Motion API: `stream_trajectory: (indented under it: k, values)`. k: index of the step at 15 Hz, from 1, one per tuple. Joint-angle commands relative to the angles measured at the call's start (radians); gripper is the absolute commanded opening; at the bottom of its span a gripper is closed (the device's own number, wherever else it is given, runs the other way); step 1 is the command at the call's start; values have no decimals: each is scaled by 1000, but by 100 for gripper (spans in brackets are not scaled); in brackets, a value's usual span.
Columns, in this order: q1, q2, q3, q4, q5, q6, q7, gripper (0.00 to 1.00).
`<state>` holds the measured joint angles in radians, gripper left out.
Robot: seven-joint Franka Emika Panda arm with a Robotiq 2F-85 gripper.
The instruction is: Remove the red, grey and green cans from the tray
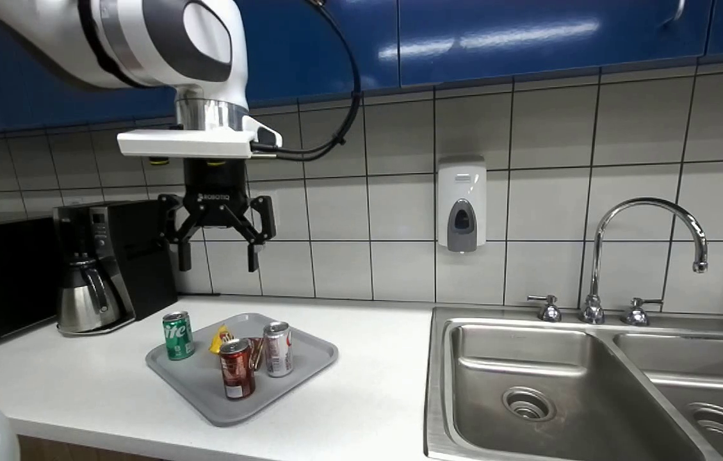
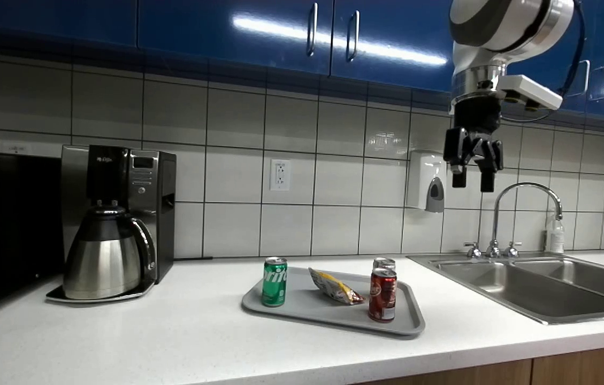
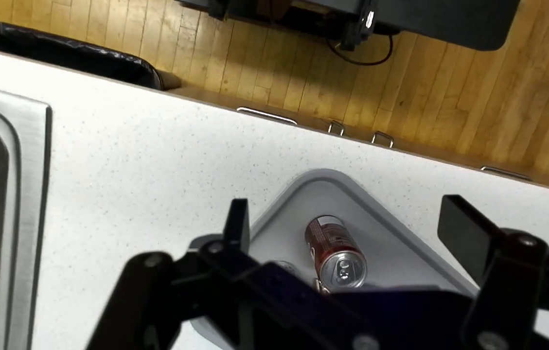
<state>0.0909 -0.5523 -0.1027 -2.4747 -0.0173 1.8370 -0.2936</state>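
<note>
One tray (image 2: pixel 307 308) bears three cans (image 2: pixel 382 299) and one packet (image 2: pixel 333 287). Flanking the tray are one coffee maker (image 1: pixel 141 262) and two sink basins (image 1: pixel 524 365).

Arm (image 1: pixel 153 45): white, grey-panelled, banded black and silver
Collar (image 1: pixel 207 115): shiny metal
Housing (image 1: pixel 185 143): white, flat bar
Cables (image 1: pixel 356 89): black, thin, curved
Pincer (image 1: pixel 219 258): black, jointed, marked ROBOTIQ in white

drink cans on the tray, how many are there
3, all upright on the tray: in an exterior view, the green Sprite can stands toward its left corner, the red soda can toward the near corner, the silver-grey soda can toward the right corner. No others show.
</note>
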Motion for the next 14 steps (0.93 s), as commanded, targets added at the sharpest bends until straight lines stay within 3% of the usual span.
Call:
stream_trajectory:
  k: [1,7,14]
  values:
    - [10,94,43,21,9,86,0,100]
    - [18,248,69,42,13,243,1,100]
    - [21,378,98,64,49,340,14,100]
